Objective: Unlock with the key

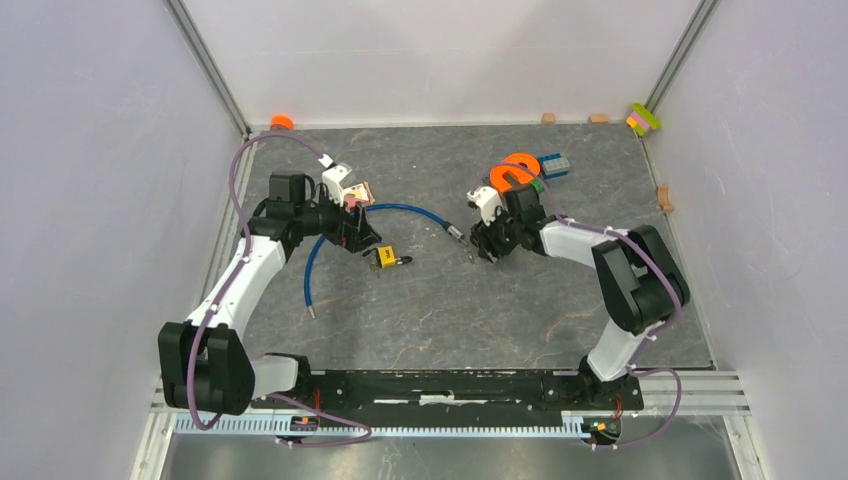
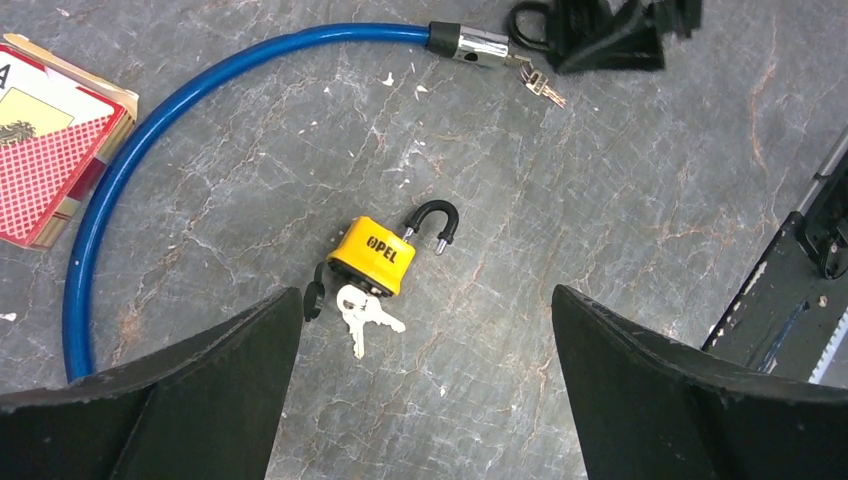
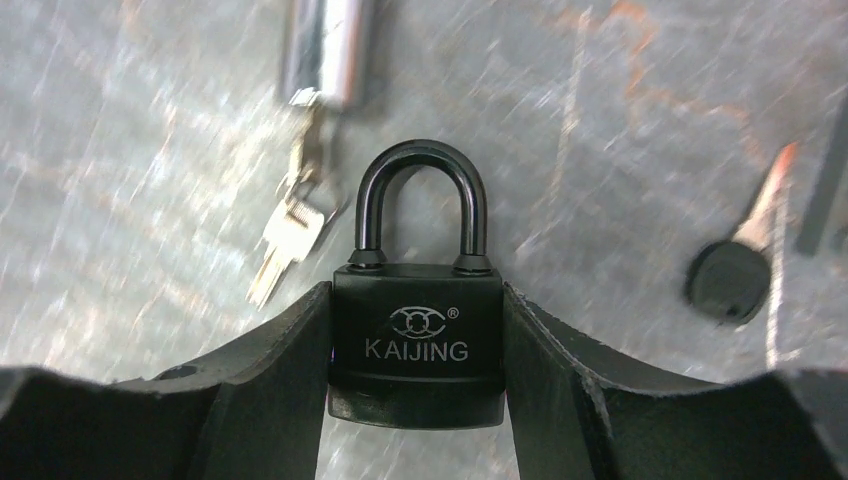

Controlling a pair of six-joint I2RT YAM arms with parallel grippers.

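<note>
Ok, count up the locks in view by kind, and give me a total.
Padlocks: 2 (yellow padlock, black padlock)
Cable locks: 1 (blue cable lock)
Total: 3

Top external: high and behind, looking down on the whole bench (image 1: pixel 440 300).
Left wrist: near, facing down at the yellow padlock (image 2: pixel 375 255) (the top view shows it too).
Right wrist: very close, blurred; probably shares the cable end (image 3: pixel 320 45) with the left wrist view.
</note>
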